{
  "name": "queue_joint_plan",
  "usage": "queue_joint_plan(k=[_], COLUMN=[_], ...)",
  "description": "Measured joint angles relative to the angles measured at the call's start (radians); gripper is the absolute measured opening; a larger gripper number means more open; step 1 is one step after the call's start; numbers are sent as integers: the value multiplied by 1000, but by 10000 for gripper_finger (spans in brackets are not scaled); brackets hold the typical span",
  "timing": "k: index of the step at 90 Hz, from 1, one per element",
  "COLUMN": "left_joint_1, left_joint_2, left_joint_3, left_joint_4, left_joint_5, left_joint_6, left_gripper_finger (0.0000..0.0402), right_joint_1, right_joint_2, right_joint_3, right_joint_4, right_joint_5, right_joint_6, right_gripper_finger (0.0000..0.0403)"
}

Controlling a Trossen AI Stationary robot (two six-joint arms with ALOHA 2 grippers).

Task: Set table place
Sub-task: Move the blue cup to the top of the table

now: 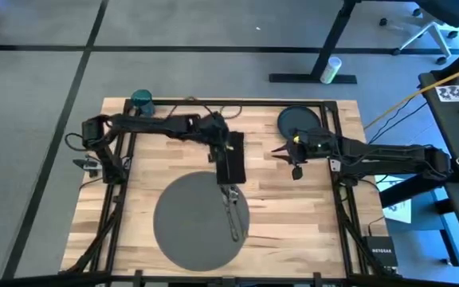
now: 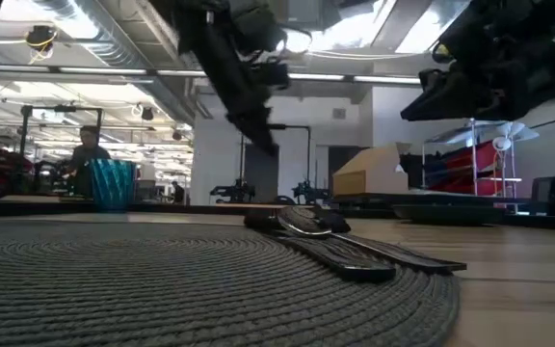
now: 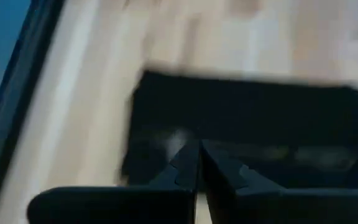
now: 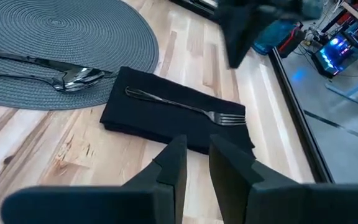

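The left end effector (image 1: 231, 148) is seen clenched, its two dark fingers (image 3: 188, 167) pressed together with nothing between them, hanging just above the black rectangular cloth napkin (image 1: 230, 166) without clearly touching it. The right end effector (image 1: 294, 170) is held over bare planks near the worktop's right rail, its fingers (image 4: 174, 163) parted by a narrow gap and nothing grasped. A metal fork (image 4: 185, 108) is laid lengthwise on the napkin, whose near end meets the rim of the large round grey woven mat (image 1: 202, 222). A metal spoon (image 1: 233, 209) and a second dark-handled piece of cutlery are laid on the mat's right part. The small dark round plate (image 1: 296, 121) is set at the far right of the light wood plank worktop (image 1: 293, 215), the teal ribbed cup (image 1: 142, 100) at the far left corner. Open planks are left between mat and right rail. "NETGEAR" can be read on a black box (image 1: 380, 257) off the worktop's right front corner.
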Motion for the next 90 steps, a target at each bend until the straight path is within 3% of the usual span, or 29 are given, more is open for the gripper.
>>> queue_joint_plan(k=[9, 31, 47, 71, 90], left_joint_1=[99, 413, 581, 654, 662], left_joint_2=[-27, -75, -76, -75, -75], left_joint_3=[53, 169, 193, 194, 194], left_joint_4=[-159, -397, -463, -540, -599], left_joint_5=[-47, -53, -58, -138, -170], left_joint_6=[-20, -15, -21, 98, 45], left_gripper_finger=[0, 0, 0, 29, 67], right_joint_1=[0, 0, 1, 1, 1], right_joint_2=[0, 0, 0, 0, 0], right_joint_3=[0, 0, 0, 0, 0], right_joint_4=[3, 2, 0, 1, -1], right_joint_5=[0, -21, -53, -61, -61], right_joint_6=[-18, -21, -21, -21, -21], right_gripper_finger=[53, 53, 53, 53, 53])
